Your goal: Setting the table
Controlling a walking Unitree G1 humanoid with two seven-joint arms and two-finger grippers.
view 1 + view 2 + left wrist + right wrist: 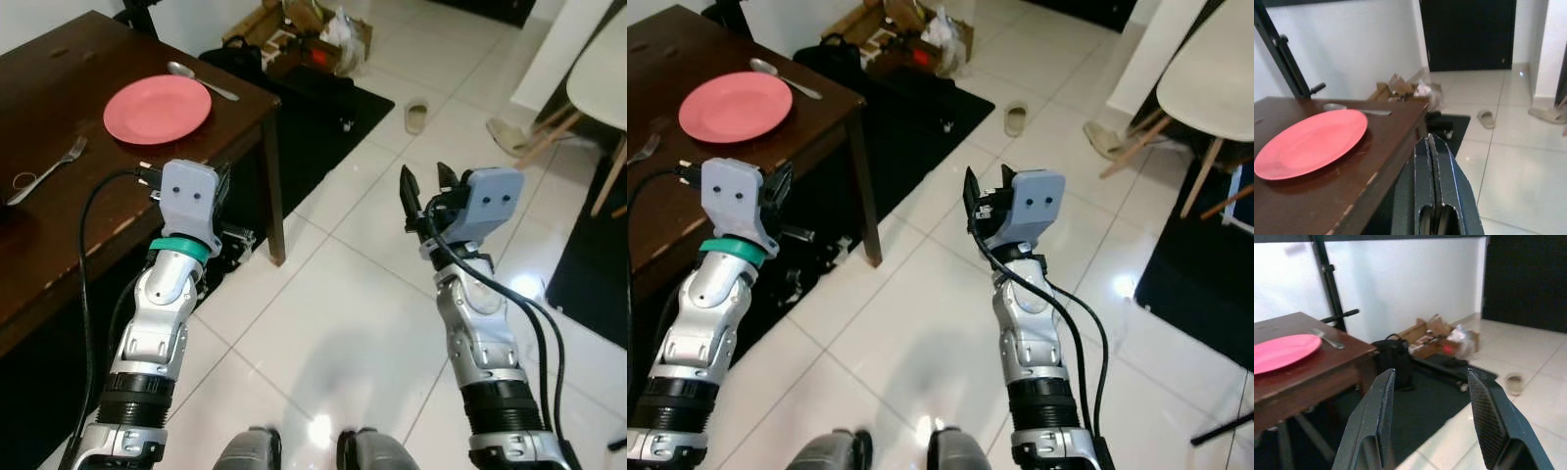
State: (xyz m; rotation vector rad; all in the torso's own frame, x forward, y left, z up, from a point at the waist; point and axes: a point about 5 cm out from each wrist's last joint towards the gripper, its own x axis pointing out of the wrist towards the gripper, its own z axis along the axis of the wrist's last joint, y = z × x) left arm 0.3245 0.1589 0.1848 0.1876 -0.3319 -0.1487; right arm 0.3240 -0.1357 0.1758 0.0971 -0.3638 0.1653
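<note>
Pink plate [157, 108] sits on the dark surface [59, 225] between fork [44, 168] and spoon [201, 80]. It looks stiff, light and slippery, so I'd pinch its rim. Left hand [1432, 161] is pressed closed and empty; right hand [1430, 418] gapes wide over the floor.

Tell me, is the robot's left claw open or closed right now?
Closed. In the left wrist view the left gripper shows its two black fingers pressed flat together, nothing between them, beside the table.
</note>
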